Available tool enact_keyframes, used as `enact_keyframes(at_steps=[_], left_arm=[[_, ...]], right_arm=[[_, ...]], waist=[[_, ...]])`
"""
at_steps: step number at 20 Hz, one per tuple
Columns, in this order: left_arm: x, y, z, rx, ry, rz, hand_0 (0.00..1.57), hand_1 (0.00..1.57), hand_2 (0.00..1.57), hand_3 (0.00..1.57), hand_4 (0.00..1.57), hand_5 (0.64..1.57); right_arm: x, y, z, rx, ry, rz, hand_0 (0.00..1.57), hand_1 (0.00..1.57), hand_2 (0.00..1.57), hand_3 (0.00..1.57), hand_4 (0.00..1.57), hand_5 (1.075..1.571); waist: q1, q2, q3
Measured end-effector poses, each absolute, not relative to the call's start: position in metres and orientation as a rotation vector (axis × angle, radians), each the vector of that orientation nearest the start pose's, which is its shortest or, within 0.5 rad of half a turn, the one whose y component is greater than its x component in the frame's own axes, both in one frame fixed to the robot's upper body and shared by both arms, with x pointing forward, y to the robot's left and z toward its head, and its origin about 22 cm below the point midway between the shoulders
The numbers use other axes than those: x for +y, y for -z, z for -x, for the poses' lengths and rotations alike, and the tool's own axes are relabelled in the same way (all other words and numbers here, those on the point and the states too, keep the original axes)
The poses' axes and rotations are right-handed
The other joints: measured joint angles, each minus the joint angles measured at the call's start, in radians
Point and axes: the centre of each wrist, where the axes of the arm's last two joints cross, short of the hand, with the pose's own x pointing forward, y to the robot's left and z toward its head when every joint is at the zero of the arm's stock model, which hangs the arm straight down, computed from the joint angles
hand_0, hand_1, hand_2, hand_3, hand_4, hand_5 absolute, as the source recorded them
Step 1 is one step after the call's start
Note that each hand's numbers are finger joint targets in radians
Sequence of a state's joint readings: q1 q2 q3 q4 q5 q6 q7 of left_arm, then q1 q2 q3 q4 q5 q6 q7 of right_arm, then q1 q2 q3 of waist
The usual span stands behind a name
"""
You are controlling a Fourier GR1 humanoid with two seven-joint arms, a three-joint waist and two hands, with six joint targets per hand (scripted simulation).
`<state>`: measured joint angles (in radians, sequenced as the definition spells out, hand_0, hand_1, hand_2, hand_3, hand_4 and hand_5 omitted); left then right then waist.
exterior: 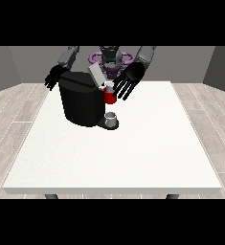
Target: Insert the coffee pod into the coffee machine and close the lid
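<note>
While lid [96, 74] stands raised, coffee pod [109, 97] just beside spread hand [130, 79] at view's right

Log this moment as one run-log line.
stage: pod at machine | hand at view's right: open, beside red pod holder | lid: up | hand at view's left: behind coffee machine | cup: on base

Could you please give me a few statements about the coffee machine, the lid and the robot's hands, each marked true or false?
1. The coffee machine stands on the white table. True.
2. The lid is shut flat. False: it is raised and tilted.
3. A small grey cup sits at the machine's base. True.
4. The hand at the view's right has its fingers curled into a fist. False: they are spread, beside the red part.
5. The hand at the view's left lies on the table in front of the machine. False: it is behind the machine.
</note>
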<state>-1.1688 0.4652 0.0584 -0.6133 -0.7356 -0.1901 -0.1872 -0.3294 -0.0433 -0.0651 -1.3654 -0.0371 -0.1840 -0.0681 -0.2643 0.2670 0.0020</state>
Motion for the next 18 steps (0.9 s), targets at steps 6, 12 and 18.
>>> enact_keyframes(at_steps=[6, 12, 18], left_arm=[[0.255, -0.223, -0.461, -1.606, 1.102, -0.742, 0.0, 0.0, 0.0, 0.0, 0.0, 1.571], [0.251, -0.21, -0.46, -1.577, 1.103, -0.719, 0.0, 0.0, 0.0, 0.0, 0.0, 1.571], [0.247, -0.18, -0.457, -1.581, 1.008, -0.601, 0.0, 0.0, 0.0, 0.0, 0.0, 1.571]], right_arm=[[-0.23, -0.025, -0.317, -1.689, 0.11, 0.116, 0.0, 0.0, 0.0, 0.0, 0.42, 1.571], [-0.229, -0.015, -0.311, -1.66, 0.116, 0.125, 0.0, 0.0, 0.0, 0.0, 0.43, 1.571], [-0.241, 0.002, -0.297, -1.61, 0.147, 0.13, 0.0, 0.0, 0.0, 0.0, 0.43, 1.571]], waist=[[0.022, -0.039, -0.0013], [0.037, -0.085, -0.0018], [0.069, -0.164, -0.002]])
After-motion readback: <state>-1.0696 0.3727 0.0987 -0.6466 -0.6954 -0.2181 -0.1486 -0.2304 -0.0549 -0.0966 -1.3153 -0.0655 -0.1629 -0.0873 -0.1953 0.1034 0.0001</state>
